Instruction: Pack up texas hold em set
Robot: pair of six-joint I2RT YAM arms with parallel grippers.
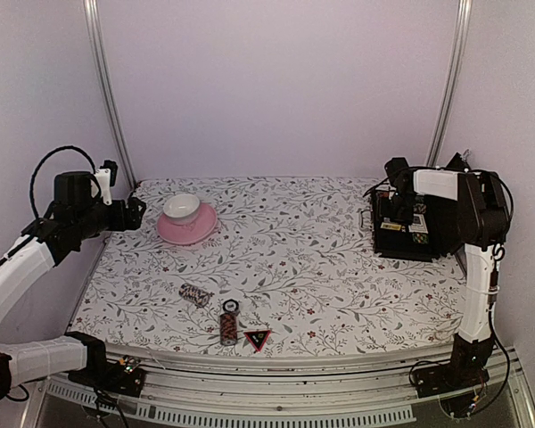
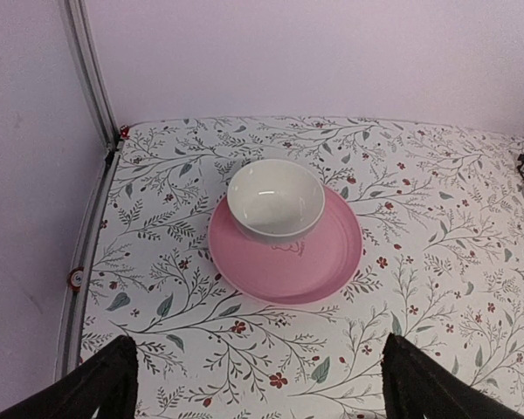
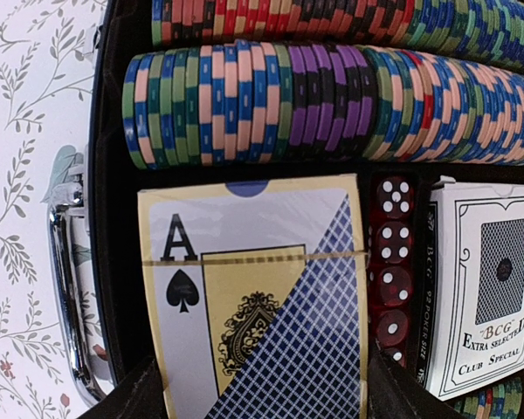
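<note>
Case (image 3: 113,227) | right wrist: chip rows (image 3: 332,105), dice (image 3: 391,262), gripped ace deck (image 3: 253,297) (partly hidden from above)

On the flower-patterned desk (image 1: 321,267), a black case (image 1: 428,245) sits at the far right, with the right claw (image 1: 399,217) lowered over it (its jaws are too dark to read from here). The left claw (image 1: 135,214) hovers at the far left edge, just beside a pink saucer (image 1: 201,230) carrying a white cup (image 1: 182,207). Near the front edge lie a striped chip roll (image 1: 196,293) on its side, a second chip roll (image 1: 228,327) pointing front to back, and a red-black triangle marker (image 1: 257,338) just right of it.
</note>
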